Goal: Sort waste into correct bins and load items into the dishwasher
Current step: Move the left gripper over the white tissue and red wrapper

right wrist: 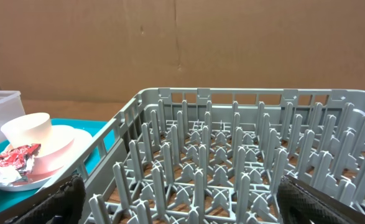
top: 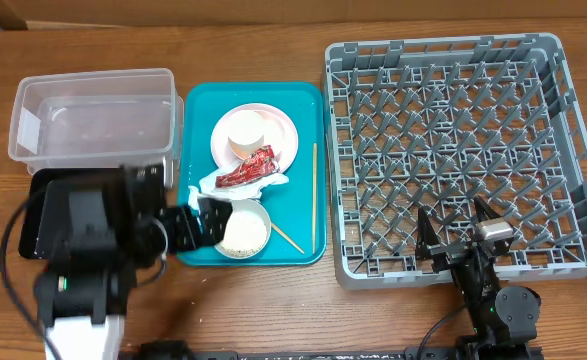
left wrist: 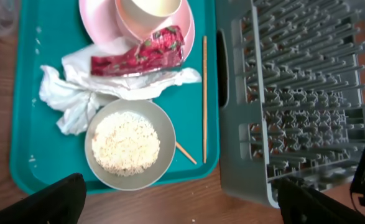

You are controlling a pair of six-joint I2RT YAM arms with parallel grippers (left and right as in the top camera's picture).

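Left gripper (left wrist: 179, 186) and right gripper (right wrist: 181, 186) both spread wide, empty. Risk: bowl (left wrist: 165, 134) holds loose rice (left wrist: 125, 144), napkin (left wrist: 76, 99) lies against its rim; a tilted grab could spill grains or drag the napkin.

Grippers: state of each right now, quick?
Left gripper: open, holding nothing, near the rice bowl.
Right gripper: open, holding nothing, at the near wall of the dish rack.
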